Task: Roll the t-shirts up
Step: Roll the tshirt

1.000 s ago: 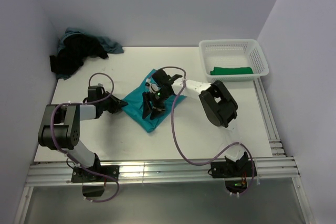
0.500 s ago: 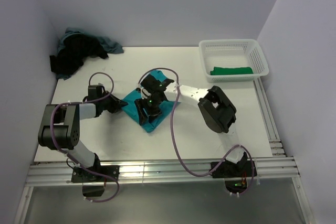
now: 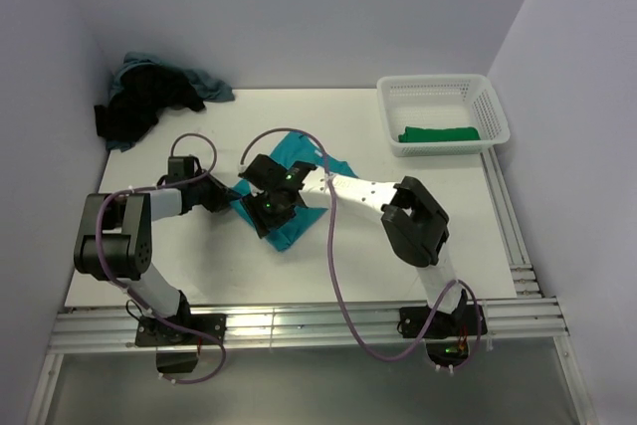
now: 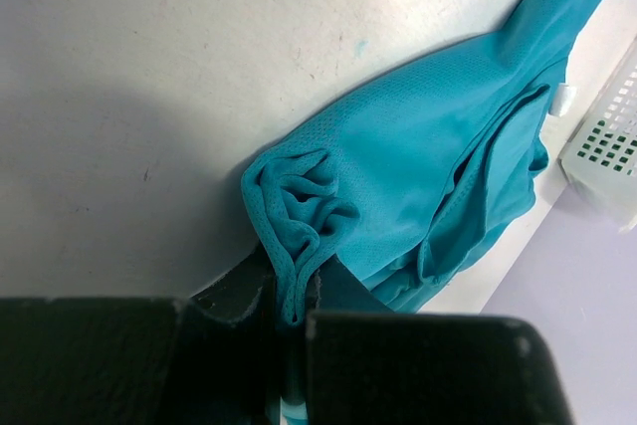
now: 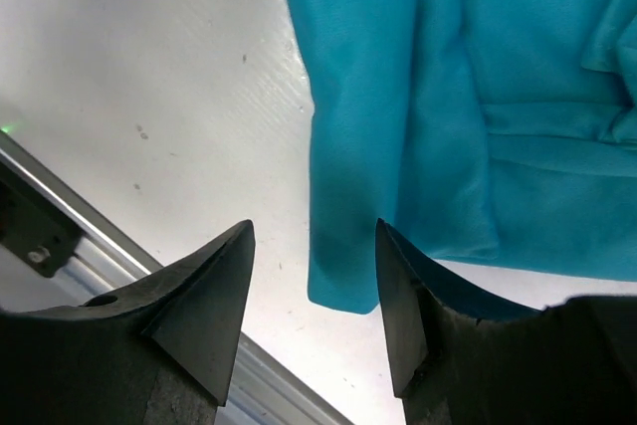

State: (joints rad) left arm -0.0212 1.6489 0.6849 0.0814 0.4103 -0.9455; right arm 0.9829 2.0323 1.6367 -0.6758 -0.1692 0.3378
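Observation:
A bright teal t-shirt (image 3: 299,161) lies partly folded in the middle of the table. My left gripper (image 3: 231,202) is shut on a bunched fold at its left edge; the pinched fabric (image 4: 289,291) shows between the black fingers in the left wrist view. My right gripper (image 3: 267,208) is open and hovers over the shirt's near corner (image 5: 343,276), empty. A dark green t-shirt (image 3: 439,133) lies rolled in the white mesh basket (image 3: 488,97). Black and grey-blue t-shirts (image 3: 149,97) lie in a heap at the far left.
The basket stands at the back right of the table; part of it shows in the left wrist view (image 4: 607,146). A metal rail (image 3: 299,325) runs along the table's near edge. The arm cables (image 3: 333,266) loop over the table.
My right gripper has moved left and nearer across the teal shirt, toward the left gripper. The shirt has stayed about where it was. The left gripper has stayed shut on its edge.

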